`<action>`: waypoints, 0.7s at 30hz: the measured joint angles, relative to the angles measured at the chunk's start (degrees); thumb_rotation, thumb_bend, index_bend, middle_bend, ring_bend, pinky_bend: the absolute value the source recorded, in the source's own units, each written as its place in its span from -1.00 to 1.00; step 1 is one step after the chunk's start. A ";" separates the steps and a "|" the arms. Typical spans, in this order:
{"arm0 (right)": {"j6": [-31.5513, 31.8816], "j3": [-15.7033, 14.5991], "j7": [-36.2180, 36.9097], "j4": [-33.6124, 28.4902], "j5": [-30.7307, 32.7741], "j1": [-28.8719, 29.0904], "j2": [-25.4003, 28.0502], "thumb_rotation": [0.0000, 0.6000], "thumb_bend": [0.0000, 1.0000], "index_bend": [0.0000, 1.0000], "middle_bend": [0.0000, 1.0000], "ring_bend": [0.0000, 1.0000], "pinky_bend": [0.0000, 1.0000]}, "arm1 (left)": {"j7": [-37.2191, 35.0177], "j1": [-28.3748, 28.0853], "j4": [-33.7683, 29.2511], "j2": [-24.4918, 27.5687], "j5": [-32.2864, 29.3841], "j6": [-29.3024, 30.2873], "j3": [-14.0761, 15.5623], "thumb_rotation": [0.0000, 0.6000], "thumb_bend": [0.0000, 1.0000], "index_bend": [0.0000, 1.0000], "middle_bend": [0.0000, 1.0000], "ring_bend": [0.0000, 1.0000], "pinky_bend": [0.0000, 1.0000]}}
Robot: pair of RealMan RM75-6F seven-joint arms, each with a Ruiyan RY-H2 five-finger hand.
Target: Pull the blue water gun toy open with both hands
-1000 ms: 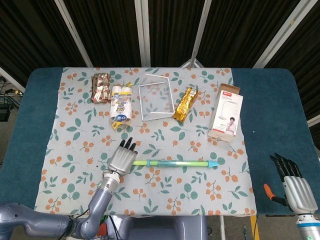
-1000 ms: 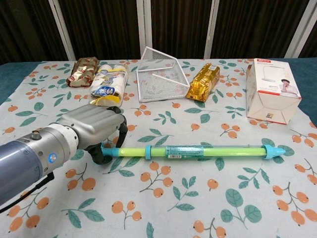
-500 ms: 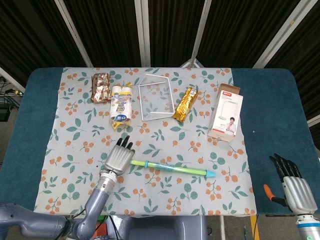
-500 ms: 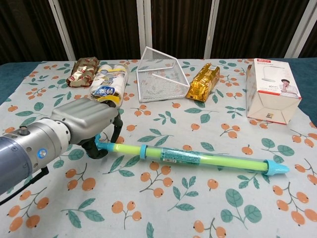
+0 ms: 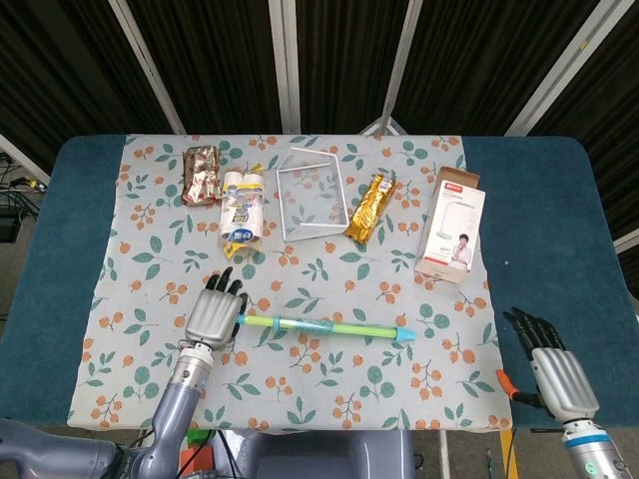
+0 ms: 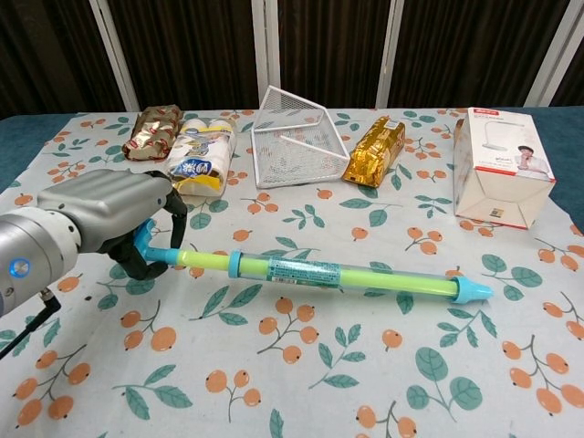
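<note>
Left hand [image 6: 109,219] curled tight; right hand [image 5: 557,371] fingers extended.

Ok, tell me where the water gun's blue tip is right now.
In the head view the blue tip lies on the floral cloth right of centre, below the white lamp box, far from the right hand.

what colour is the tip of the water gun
Light blue; the water gun's tip shows best in the chest view.

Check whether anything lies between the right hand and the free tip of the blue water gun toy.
Nothing visible does. The right hand hangs over the table's right side, and only bare tablecloth separates it from the blue water gun toy. The left hand grips the opposite end.
</note>
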 measured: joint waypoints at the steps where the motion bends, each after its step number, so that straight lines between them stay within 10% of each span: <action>1: -1.10 0.10 -0.85 -1.22 0.64 0.56 0.07 1.00 -0.19 -1.00 -1.00 -1.00 -1.00 | -0.16 0.04 -0.07 -0.18 -0.15 0.02 -0.12 1.00 -0.01 0.27 -0.54 -0.90 -0.70; 21: -9.65 8.35 -32.07 -10.70 30.62 18.02 -15.38 1.00 -0.18 -1.00 -1.00 -1.00 -1.00 | 0.78 -0.37 -0.49 -0.45 -1.21 -0.01 -0.45 1.00 -0.01 0.27 -0.54 -0.90 -0.70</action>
